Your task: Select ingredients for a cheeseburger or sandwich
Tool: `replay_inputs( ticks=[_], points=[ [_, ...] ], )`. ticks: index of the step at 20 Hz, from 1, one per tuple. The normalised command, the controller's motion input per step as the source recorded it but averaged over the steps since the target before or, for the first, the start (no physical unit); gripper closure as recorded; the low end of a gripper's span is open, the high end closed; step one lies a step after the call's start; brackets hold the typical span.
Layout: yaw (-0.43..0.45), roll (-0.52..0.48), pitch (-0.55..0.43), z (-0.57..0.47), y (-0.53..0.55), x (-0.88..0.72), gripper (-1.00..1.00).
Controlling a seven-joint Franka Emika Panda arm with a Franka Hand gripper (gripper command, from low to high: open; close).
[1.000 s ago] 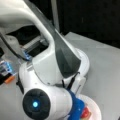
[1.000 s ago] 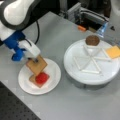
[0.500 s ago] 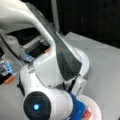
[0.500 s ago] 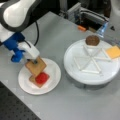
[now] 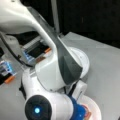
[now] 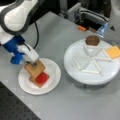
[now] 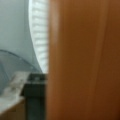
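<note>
Gripper (image 6: 34,62) pinched shut on top toast square (image 6: 34,68), tilted over tomato (image 6: 42,78) on small plate (image 6: 53,72); patty (image 6: 92,40) and cheese (image 6: 113,51) left on divided tray (image 6: 75,75).

My high front view looks down on the gripper (image 6: 33,62), plate (image 6: 53,75) and counter (image 6: 62,105). My other front view sits close behind the arm (image 5: 50,75), sharing that plate (image 5: 96,110). My wrist view presses against toast (image 7: 82,60).

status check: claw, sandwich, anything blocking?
Claw over small plate, shut on toast square. Toast tilted above red tomato piece and bottom toast. Patty and cheese on divided tray. Nothing blocking.
</note>
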Motion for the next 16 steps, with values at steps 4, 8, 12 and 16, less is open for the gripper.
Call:
replay_inputs(
  ticks=[4,8,12,16],
  points=[
    [0.123,0.103,0.022,-0.07,-0.09,0.19,1.00],
    [0.130,0.119,-0.032,-0.11,-0.09,0.18,1.00],
    [0.124,0.129,-0.053,-0.10,-0.10,0.17,1.00],
    [0.096,0.136,-0.035,-0.07,-0.08,0.15,1.00]
  ],
)
